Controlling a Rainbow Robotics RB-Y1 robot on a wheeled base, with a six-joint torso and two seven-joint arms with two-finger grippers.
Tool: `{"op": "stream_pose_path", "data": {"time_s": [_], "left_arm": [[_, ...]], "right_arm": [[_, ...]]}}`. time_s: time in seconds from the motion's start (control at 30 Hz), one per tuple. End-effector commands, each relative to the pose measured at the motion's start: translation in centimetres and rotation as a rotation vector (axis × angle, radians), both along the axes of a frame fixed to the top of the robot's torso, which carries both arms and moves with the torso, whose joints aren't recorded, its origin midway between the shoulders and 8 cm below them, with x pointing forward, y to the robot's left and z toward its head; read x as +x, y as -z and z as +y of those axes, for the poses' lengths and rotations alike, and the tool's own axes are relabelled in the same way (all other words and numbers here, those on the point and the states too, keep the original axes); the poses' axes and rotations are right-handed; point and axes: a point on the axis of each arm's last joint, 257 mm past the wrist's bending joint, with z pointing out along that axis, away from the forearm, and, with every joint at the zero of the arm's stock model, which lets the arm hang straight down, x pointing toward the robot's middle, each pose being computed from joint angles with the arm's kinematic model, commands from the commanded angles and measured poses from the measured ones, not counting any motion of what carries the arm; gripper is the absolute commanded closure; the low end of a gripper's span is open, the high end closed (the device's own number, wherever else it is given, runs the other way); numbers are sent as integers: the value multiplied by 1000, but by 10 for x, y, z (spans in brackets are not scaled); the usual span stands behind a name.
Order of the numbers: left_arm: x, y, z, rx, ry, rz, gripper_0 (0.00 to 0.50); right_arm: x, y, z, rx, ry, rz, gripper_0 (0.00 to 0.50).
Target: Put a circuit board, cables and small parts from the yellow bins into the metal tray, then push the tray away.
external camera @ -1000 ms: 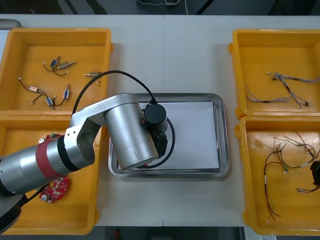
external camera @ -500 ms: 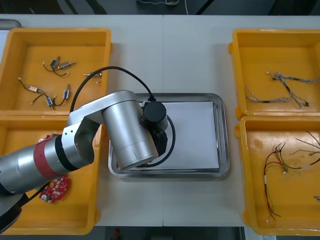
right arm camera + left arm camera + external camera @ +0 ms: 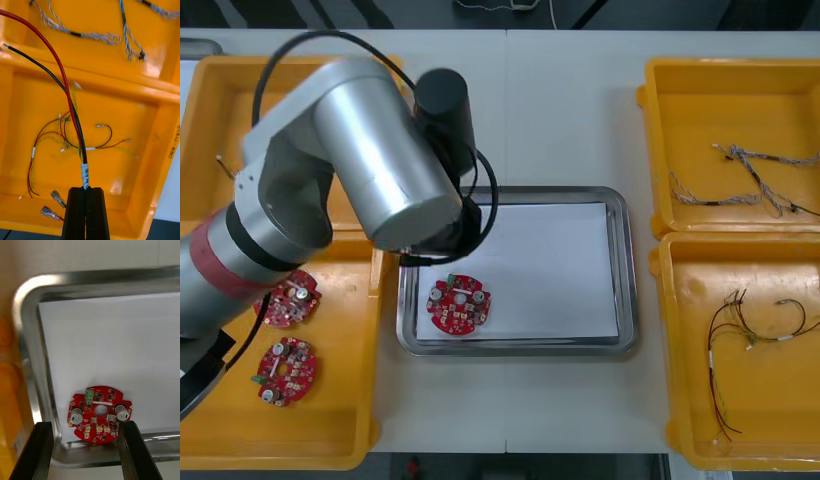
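Observation:
A round red circuit board lies flat on the white inside of the metal tray, near its front left corner. My left arm stands high over the tray's left rim. In the left wrist view my left gripper is open above the tray, and the board lies free just beyond its fingers. My right gripper is shut on a red, black and yellow cable, lifted above the near right yellow bin.
Two more red boards lie in the near left bin. The far right bin holds twisted blue and white cables. More red and black cables rest in the near right bin.
My left arm has lifted up and back from the tray, leaving the board lying in it. My right gripper has left the near right bin's edge in the front view, and the cables there have shifted.

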Motion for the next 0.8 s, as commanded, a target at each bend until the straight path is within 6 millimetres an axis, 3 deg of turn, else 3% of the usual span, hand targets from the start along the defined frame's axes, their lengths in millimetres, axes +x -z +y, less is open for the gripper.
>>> {"op": "stream_pose_path", "data": {"time_s": [0.03, 0.13, 0.33, 0.43, 0.67, 0.8], "left_arm": [[24, -63, 28, -91, -121, -92, 0], [34, -83, 55, -117, -181, -120, 0], [45, -101, 103, -122, -288, -131, 0], [54, -112, 136, -135, -375, -134, 0], [66, -122, 193, -155, -528, -118, 0], [69, -122, 222, -181, -617, -85, 0]], "right_arm": [[3, -18, 6, -6, -16, -52, 500], [2, -19, 9, -3, -25, -51, 500], [-2, -19, 17, 20, -44, -34, 500], [-4, -20, 20, 24, -55, -23, 500], [-8, -20, 26, -8, -91, 3, 500], [-8, -19, 40, -48, -144, 13, 500]]}}
